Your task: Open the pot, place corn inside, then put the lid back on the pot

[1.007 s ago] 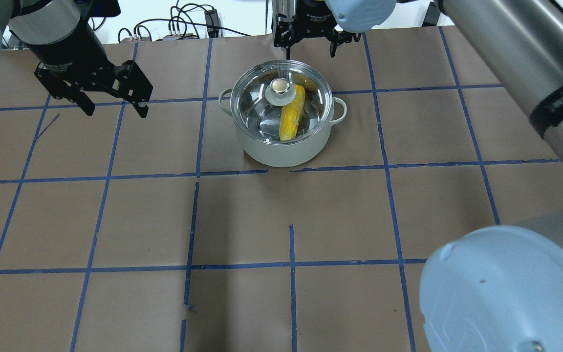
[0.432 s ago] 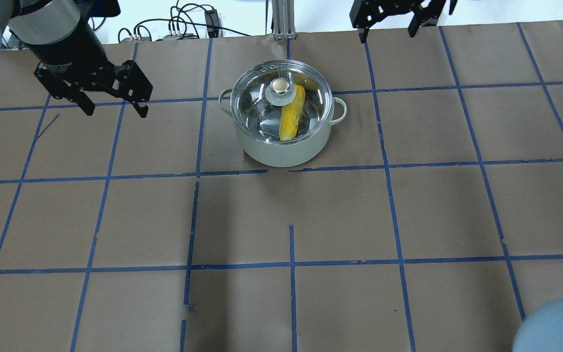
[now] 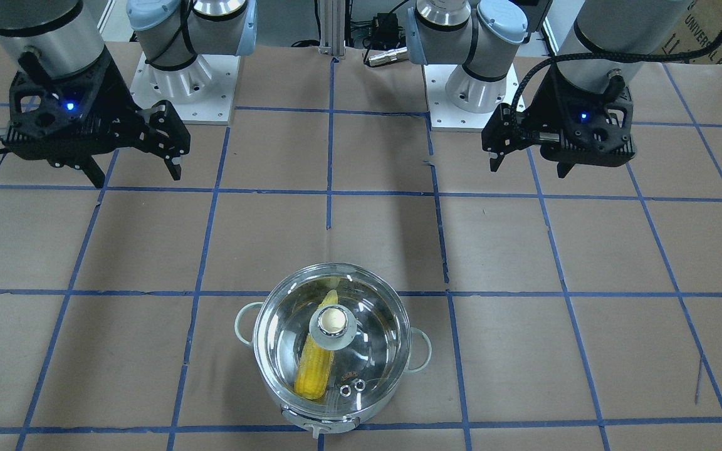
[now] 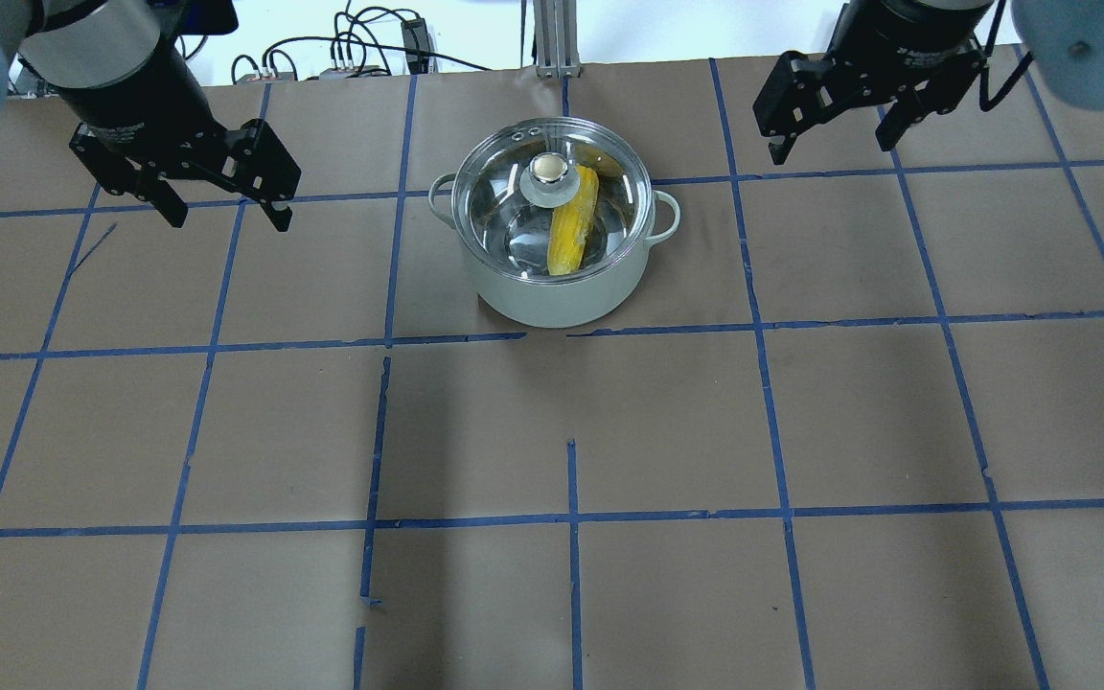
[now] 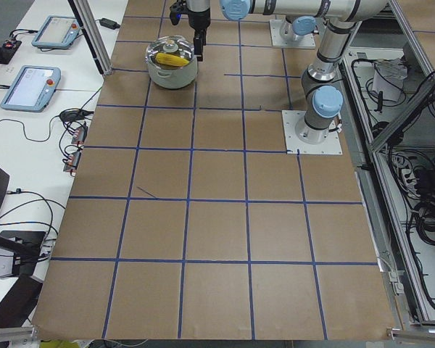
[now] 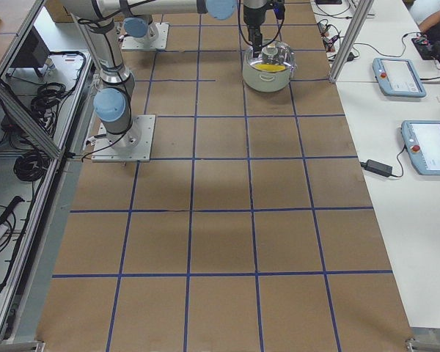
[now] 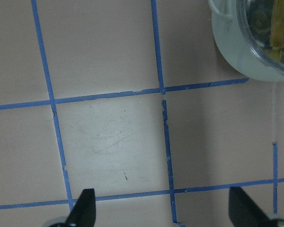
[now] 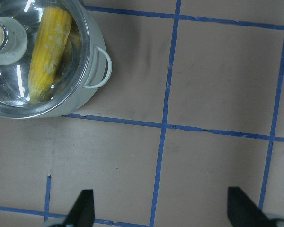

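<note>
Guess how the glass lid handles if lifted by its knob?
The lid is clear glass with a steel rim: likely rigid, fairly heavy, breakable if dropped. Its small round knob looks glossy, so possibly slippery. Round: might roll on edge.

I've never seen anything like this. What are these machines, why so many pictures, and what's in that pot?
Two robot arms stand at a brown paper-covered table taped into blue squares. Each ends in a black two-finger claw: the left claw and the right claw, both open and holding nothing. One camera looks down from behind the robot, one faces it, two watch from the table's ends, one rides on each wrist. The round pale grey-green pot holds a yellow corn cob under its clear glass lid.
</note>
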You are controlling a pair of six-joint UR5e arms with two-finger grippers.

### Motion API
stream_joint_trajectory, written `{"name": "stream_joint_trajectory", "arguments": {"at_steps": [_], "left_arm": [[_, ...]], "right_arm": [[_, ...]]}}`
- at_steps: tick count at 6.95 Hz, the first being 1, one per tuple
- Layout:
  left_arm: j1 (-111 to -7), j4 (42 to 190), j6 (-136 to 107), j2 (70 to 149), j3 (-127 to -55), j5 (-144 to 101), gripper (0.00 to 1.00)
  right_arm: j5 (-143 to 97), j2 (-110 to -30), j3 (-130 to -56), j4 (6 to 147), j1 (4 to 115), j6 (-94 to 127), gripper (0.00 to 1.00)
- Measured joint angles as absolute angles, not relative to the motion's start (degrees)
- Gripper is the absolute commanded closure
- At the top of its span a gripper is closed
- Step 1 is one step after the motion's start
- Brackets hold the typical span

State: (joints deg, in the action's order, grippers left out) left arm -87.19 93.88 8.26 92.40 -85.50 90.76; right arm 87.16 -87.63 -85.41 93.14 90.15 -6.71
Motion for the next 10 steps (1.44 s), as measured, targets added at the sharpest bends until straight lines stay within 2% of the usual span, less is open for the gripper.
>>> {"name": "stream_joint_trajectory", "arguments": {"at_steps": [10], "left_arm": [[-87.93,93.34,8.16,92.59,-85.06,90.77,0.0]], "right_arm": [[91.56,-90.46,-89.25,94.67,90.62,-6.25,0.01]]}}
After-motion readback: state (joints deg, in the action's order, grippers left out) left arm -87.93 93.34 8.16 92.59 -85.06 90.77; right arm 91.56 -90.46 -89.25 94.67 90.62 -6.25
